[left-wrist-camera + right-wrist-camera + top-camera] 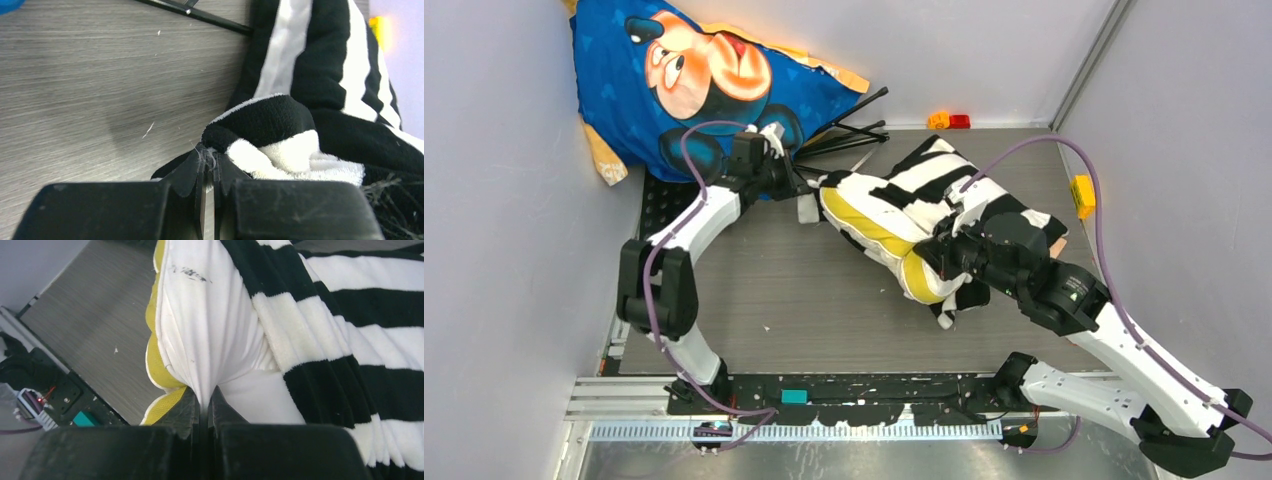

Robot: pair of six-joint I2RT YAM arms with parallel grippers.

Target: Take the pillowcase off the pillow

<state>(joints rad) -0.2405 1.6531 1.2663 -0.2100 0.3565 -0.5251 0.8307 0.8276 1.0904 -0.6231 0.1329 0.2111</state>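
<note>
The black and cream striped pillowcase point(944, 185) lies bunched across the middle of the table, with the white pillow point(874, 215) and its yellow edge point(914, 272) sticking out toward the near left. My left gripper point(809, 190) is shut on a fold of the pillowcase point(260, 120) at its left end; its closed jaws pinch the fuzzy black edge point(210, 155). My right gripper point(944, 250) is shut on the pillow's white fabric point(200, 340), which gathers into the closed jaws point(204, 397), with the yellow edge point(155, 365) to the left and striped pillowcase point(350, 340) to the right.
A blue Mickey Mouse cushion point(694, 80) leans in the far left corner. Black rods point(849, 130) lie behind the pillowcase. Small orange and red blocks point(949, 121) sit at the back wall, and a yellow block point(1082, 195) on the right wall. Grey walls enclose the table.
</note>
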